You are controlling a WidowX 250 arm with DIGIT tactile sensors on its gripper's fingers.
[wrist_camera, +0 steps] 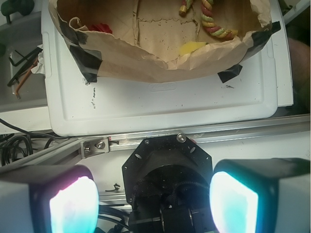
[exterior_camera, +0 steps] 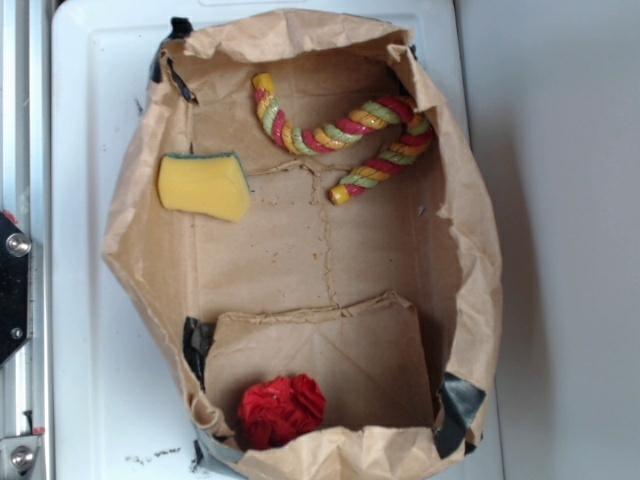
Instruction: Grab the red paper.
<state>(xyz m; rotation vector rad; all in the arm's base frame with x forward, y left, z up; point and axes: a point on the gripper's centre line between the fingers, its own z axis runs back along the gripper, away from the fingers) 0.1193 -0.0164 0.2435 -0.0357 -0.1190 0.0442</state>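
The red paper (exterior_camera: pixel 282 408) lies inside a brown paper bag (exterior_camera: pixel 475 250) whose walls are spread wide, so that its floor shows from above. In the exterior view the wad sits on the bag's floor at the lower end, close against the folded rim there and a little left of the middle. It is crumpled into a ball with deep folds, and nothing touches it apart from the bag.

At the far end of the bag lie a yellow sponge (exterior_camera: pixel 205 186), near the left wall, and a twisted rope toy (exterior_camera: pixel 345 135) in red, yellow and green, bent in a loop along the upper right. Both are well apart from the red paper. Black tape (exterior_camera: pixel 458 405) holds the bag's corners down on a white tray (exterior_camera: pixel 90 250), which rests on the surface.

The fingers (wrist_camera: pixel 73 206) show only in the wrist view, at the bottom corners, one on each side, their pads glowing pale cyan and pink. They stand wide apart and released, with nothing between them (only the black round base of the robot shows in the gap). From this view the red paper (wrist_camera: pixel 99 27) appears as a small red patch just over the bag's near rim at the upper left, well apart from both fingers and beyond the tray's edge and a metal rail (wrist_camera: pixel 146 141).
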